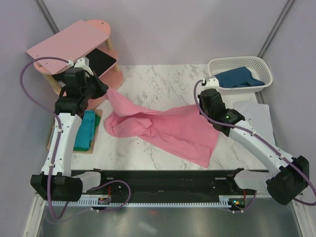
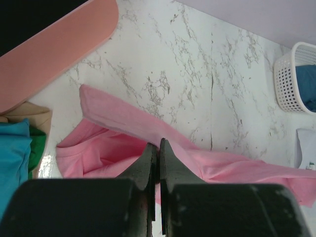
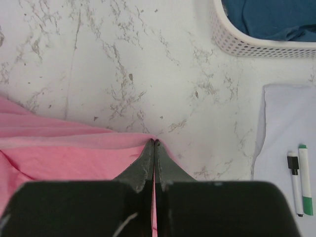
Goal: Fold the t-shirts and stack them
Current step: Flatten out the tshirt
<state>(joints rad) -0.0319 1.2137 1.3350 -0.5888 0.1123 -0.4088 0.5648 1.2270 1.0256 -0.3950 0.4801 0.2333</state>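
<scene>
The light pink t-shirt (image 1: 168,129) hangs stretched between my two grippers above the marble table, its lower part sagging onto the surface. My left gripper (image 1: 104,89) is shut on the shirt's left edge (image 2: 123,116), near the pink shelf. My right gripper (image 1: 201,106) is shut on the shirt's right corner (image 3: 74,153). A folded teal t-shirt (image 1: 87,129) lies at the left on a brown board; it also shows in the left wrist view (image 2: 12,158). The dark blue t-shirt (image 1: 240,79) lies bunched in the white basket (image 1: 264,69).
The rigid pink wooden shelf unit (image 1: 74,44) stands at the back left, close behind my left gripper. A white sheet (image 3: 281,128) with two markers (image 3: 298,177) lies right of my right arm. A black rail (image 1: 163,180) runs along the table's near edge.
</scene>
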